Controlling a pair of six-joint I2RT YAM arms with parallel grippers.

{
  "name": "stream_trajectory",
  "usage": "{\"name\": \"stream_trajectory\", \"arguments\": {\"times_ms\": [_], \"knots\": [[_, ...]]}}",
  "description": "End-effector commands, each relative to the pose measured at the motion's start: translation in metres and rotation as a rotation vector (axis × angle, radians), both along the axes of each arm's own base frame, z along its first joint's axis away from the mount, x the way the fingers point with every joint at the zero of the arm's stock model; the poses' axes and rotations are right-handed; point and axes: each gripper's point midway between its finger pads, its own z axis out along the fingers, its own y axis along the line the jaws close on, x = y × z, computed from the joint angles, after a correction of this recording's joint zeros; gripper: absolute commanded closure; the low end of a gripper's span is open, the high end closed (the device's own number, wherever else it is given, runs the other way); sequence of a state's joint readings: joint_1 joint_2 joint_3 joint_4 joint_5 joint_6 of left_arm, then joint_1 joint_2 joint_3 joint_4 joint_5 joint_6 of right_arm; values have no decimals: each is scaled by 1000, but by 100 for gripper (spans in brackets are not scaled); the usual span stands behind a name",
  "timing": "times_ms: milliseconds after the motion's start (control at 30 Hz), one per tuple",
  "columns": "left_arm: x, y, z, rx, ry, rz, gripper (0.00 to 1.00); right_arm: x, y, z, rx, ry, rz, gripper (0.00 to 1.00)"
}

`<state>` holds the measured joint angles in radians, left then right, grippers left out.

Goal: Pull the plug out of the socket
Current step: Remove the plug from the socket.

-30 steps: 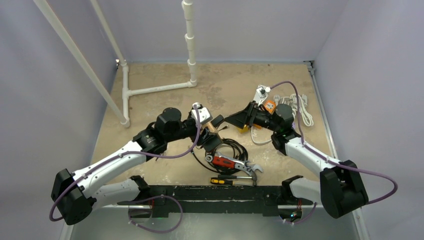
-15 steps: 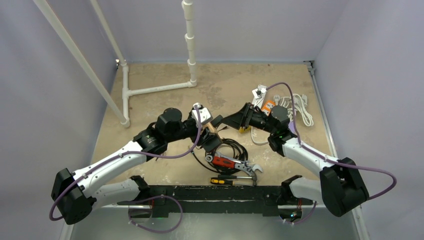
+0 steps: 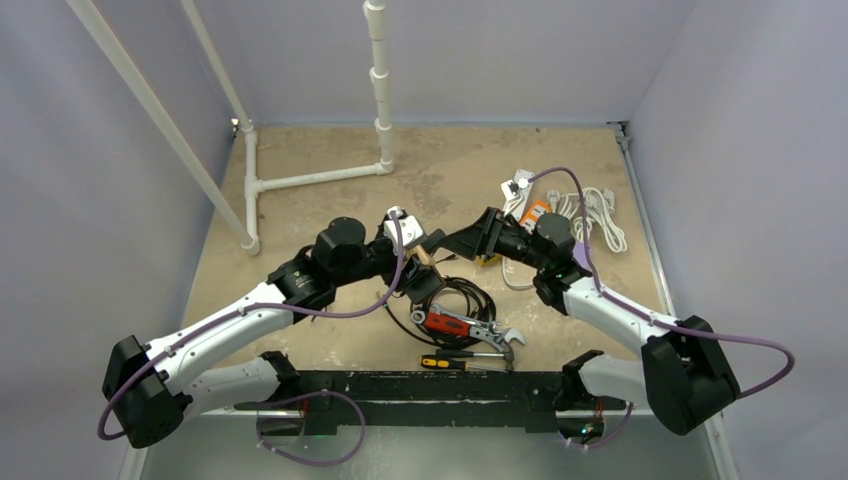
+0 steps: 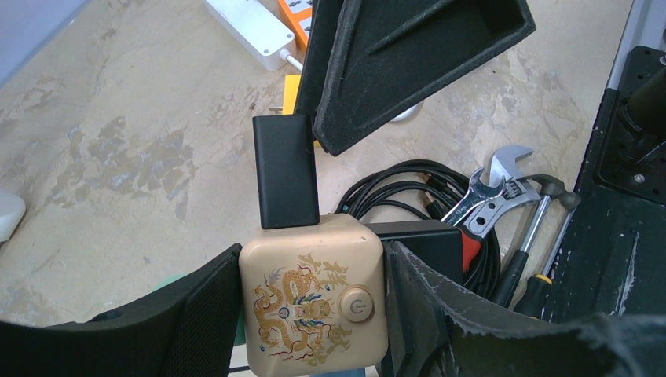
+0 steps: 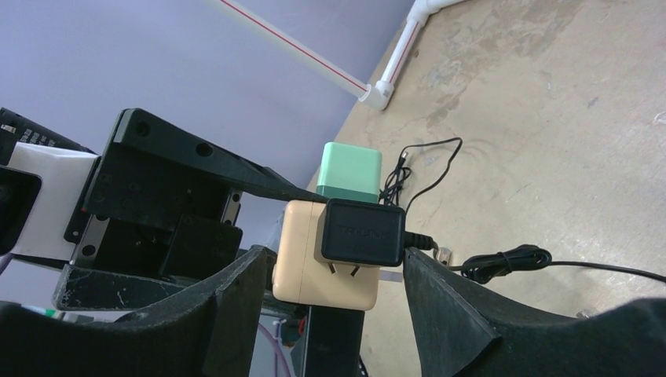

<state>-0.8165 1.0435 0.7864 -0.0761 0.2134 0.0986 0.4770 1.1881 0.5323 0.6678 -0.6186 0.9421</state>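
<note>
One brace, one puller: your left end effector [image 4: 310, 310] clamps the beige socket [image 4: 312, 298] above the counter [image 3: 330, 150] so it can't follow; right end effector [image 5: 334, 271] straddles the black plug [image 5: 363, 232], wide, seemingly not touching.

Mid-table [image 3: 450, 160], the socket [image 4: 312, 302] sits clamped in the left gripper [image 4: 314, 292], with the plug [image 4: 285, 170] on its far face. The right gripper [image 5: 338, 267] straddles the plug, apparently without touching it. Nearer lie a coiled cable [image 3: 467, 296], a wrench [image 3: 497, 335] and a screwdriver [image 3: 450, 362]. A power strip [image 3: 592, 212] lies at the far right.
</note>
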Motion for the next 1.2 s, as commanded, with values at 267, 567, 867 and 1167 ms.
{"name": "stream_trajectory", "arguments": {"times_ms": [267,567,867,1167], "knots": [[1,-11,38,-103,-109,-29,100,4,13,10,42,-28,-1,37],[4,-12,33,-90,-103,-12,100,10,18,-1,53,11,-21,38],[4,-14,26,-59,-100,-9,100,5,16,9,142,38,-25,44],[12,-10,20,-28,-94,47,100,6,13,20,174,36,-53,74]]}}
